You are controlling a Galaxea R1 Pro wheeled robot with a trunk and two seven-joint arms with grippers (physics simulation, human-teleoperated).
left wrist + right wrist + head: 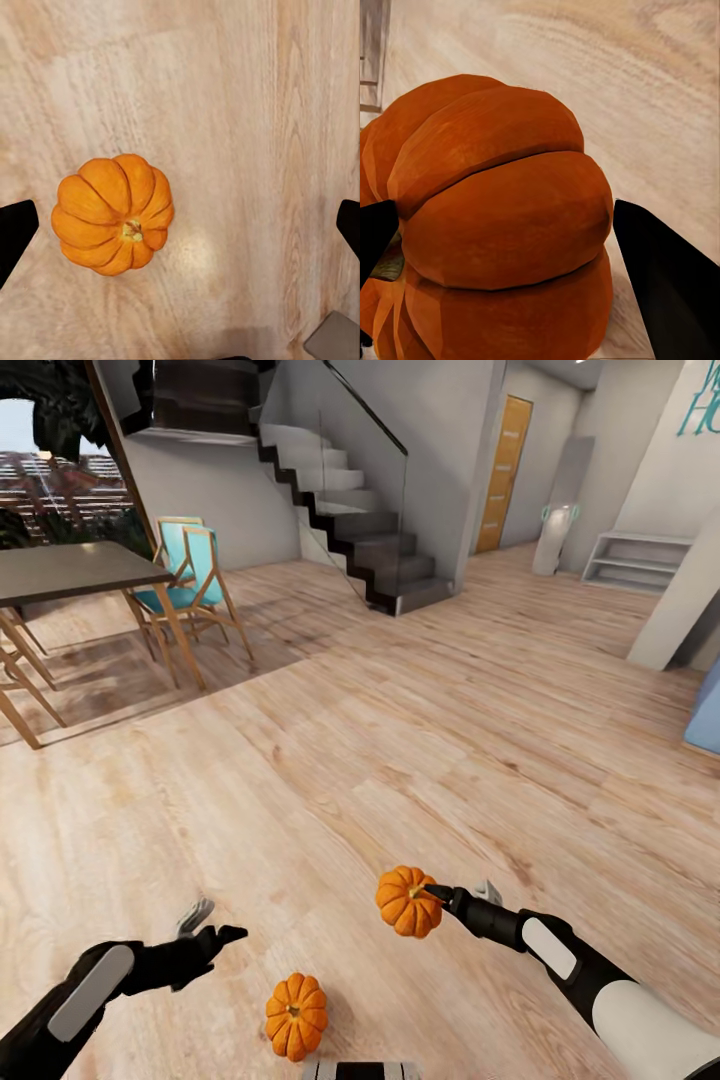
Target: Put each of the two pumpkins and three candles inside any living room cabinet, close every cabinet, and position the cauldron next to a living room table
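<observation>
A: Held pumpkin (408,901)?
B: Right gripper (437,895) pinches it above the floor (420,740), stem toward gripper.
A: Other pumpkin (296,1015)?
B: On floor, stem up. Left gripper (205,930) spread, empty. Teal wall lettering (700,400) unreadable.

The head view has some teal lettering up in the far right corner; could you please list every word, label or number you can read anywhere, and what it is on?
Teal lettering on the white wall: cut off by the picture's edge, not readable as a word.
Pumpkins, grippers, floor, furniture: no text seen.
</observation>
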